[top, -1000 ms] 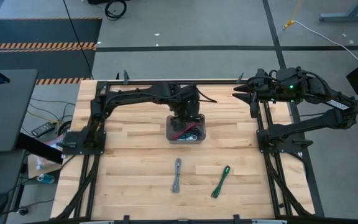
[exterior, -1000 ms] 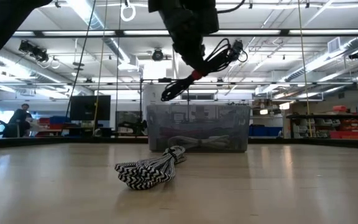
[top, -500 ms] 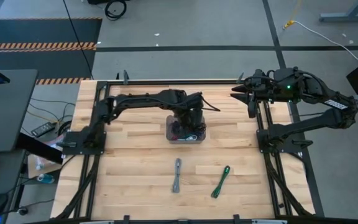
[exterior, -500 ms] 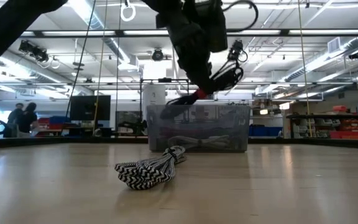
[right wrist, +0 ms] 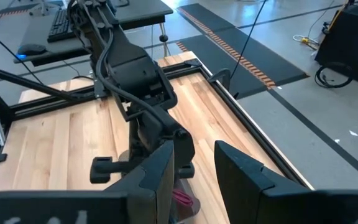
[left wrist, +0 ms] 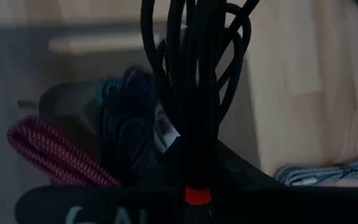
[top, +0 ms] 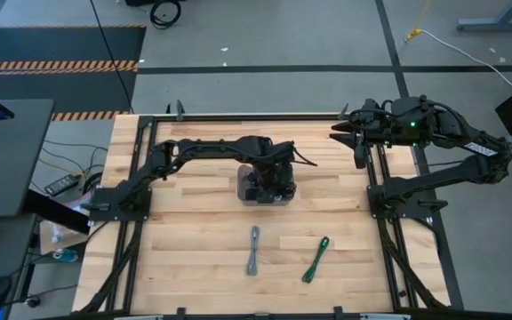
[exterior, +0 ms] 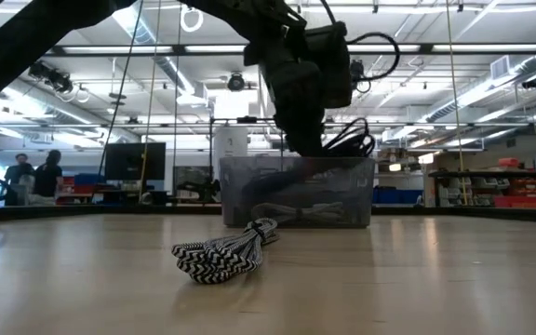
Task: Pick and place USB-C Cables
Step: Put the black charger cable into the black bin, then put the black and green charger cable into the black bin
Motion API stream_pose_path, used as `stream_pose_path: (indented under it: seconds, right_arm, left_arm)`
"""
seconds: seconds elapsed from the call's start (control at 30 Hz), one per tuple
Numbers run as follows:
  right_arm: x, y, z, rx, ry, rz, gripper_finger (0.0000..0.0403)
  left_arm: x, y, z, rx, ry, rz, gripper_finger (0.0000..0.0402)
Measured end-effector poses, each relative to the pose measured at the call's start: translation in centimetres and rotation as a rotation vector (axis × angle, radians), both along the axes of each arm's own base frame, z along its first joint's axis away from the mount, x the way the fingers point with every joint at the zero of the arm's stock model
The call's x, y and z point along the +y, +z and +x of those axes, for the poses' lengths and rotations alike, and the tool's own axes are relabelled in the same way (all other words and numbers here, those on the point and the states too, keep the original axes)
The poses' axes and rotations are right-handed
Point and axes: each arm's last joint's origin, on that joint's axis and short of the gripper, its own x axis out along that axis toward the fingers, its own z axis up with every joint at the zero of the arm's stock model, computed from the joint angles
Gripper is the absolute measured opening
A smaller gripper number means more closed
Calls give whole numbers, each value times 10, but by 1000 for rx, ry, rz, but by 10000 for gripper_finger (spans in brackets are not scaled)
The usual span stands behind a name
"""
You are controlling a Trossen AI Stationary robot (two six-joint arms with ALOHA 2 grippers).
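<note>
Cables, listed from the table's near edge to its far edge. Grey cable [top: 253, 250]: short bundle with a black-and-white woven pattern, lying on the wood near the front, pinched in at its middle; in the low view [exterior: 225, 251] it sits in front of the bin. Green cable [top: 316, 260]: slim dark-green bundle, set at a slant just right of the grey one and apart from it.

Bin [top: 242, 188]: small translucent grey box at the table's centre, beyond both loose cables. Seen inside it from the left wrist view: a maroon braided cable [left wrist: 53, 153] and a dark purple-teal coil [left wrist: 128, 134]; a pale cable [exterior: 298, 213] shows through the wall in the low view.

Black cable [left wrist: 194, 74]: looped bundle with a red tie [left wrist: 194, 195], loops fanned out, hanging over the bin's mouth. Left gripper [top: 268, 180]: lowered over the bin, jaws clamped on the black cable at the tie.

Right gripper [top: 343, 133]: parked high at the table's far right corner, well apart from the bin, jaws apart with nothing between them.
</note>
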Motion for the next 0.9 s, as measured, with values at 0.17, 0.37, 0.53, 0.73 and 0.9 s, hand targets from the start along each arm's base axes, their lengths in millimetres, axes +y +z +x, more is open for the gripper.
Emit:
stream_pose_path:
  seconds: [0.17,0.37,0.53,0.73,0.9]
  right_arm:
    - [0,0,0,1,1,-1,122]
    - [0,0,0,6,12,-13,122]
    - [0,0,0,12,22,-31,122]
    - [0,0,0,23,36,-64,122]
    - [0,-3,-2,59,28,-65,122]
  left_arm:
    - [3,-5,0,36,73,32,78]
    - [3,-9,-10,144,62,86,156]
    - [1,-9,-10,155,83,79,154]
    - [8,-5,-8,147,255,27,151]
    - [25,15,-15,126,413,-19,152]
